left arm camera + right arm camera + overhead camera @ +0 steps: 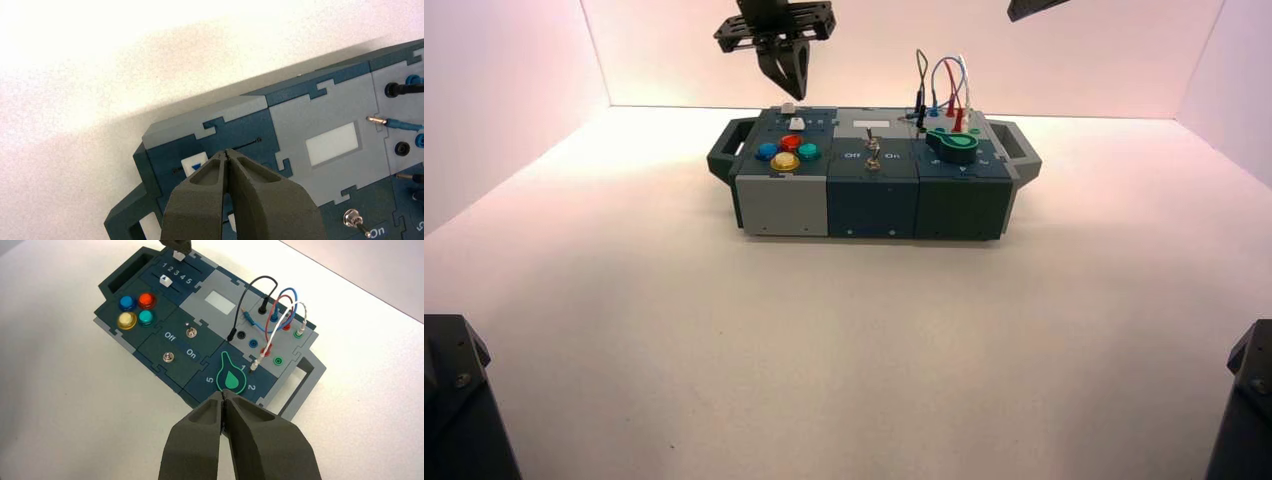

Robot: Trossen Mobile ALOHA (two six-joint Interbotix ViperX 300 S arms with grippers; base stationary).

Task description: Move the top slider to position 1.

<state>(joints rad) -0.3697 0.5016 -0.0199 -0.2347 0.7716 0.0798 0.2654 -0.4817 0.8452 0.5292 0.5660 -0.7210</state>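
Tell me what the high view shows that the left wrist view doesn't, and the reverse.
Only the high view: the red, blue, yellow and green buttons.

Only the left wrist view: the blue triangle on the top slider.

Both: the top slider, the left gripper by it, and the white rectangular panel.

Pale, smooth tabletop (848,330) beneath and around the box, brightest toward the left; flat, plain, pink-tinted back wall (874,60) behind, meeting the tabletop along a thin dark line; pale, plain side walls at left (504,110) and right (1234,110), joined to the back wall at upright corner seams; soft shadow on the tabletop beside the box.
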